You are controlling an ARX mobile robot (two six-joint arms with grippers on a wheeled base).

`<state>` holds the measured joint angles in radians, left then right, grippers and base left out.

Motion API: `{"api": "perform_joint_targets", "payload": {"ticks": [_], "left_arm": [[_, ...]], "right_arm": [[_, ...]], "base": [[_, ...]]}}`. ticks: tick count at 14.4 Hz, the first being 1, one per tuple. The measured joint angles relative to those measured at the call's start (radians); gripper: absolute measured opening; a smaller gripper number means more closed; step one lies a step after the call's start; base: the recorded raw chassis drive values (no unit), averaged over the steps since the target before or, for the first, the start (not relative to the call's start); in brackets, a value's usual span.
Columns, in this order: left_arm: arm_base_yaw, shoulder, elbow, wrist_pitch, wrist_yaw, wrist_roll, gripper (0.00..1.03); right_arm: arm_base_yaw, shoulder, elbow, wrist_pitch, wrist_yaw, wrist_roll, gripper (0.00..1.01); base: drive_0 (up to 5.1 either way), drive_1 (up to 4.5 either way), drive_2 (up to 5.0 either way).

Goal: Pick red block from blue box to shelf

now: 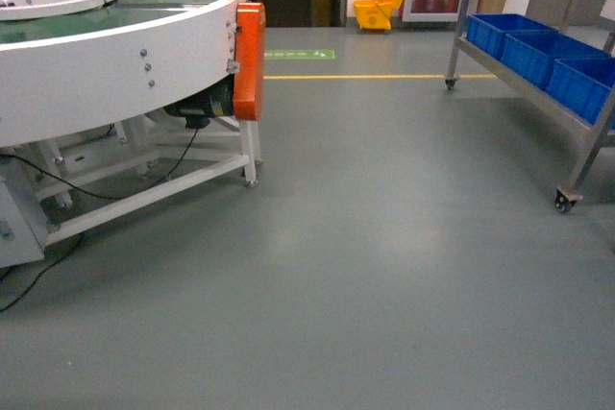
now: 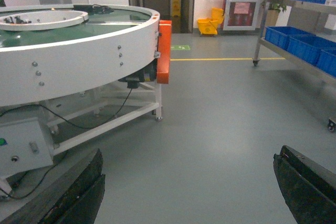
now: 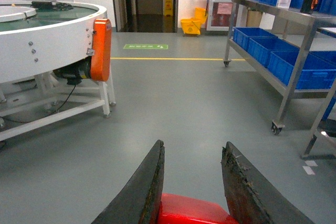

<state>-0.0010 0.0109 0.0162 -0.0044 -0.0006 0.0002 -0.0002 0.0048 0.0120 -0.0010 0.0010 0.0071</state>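
**Red block in hand, shelf yet to be reached**

The right hand grips the red block between its two dark fingers; only the block's glossy top shows at the near edge of the right wrist view. The left hand is spread wide and carries nothing, bare grey floor showing between its fingers. The block is clear of any blue box, so the pick looks done and the step in hand is the carry to the shelf.

The shelf stands at the right, on castors, its steel posts and rails clear in the head view. Dark blue crates fill its lower tier, and the right wrist view shows more on the tier above. At the left sits a large white round conveyor machine with an orange guard.

As I judge it, the next move calls for the base to turn right and close on the shelf, then for the right arm to lift the block over a rail onto a free spot. Which spot is free cannot be told from here.
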Motion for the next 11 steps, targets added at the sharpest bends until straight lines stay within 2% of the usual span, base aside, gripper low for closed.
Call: {"api": "perform_joint_targets", "payload": {"ticks": [11], "left_arm": [[0.000,0.000,0.000,0.001,0.000,0.000,0.98]], "right_arm": [[0.000,0.000,0.000,-0.002,0.000,0.000,0.28]], "base": [[-1.6,-1.60,-1.6]]}}
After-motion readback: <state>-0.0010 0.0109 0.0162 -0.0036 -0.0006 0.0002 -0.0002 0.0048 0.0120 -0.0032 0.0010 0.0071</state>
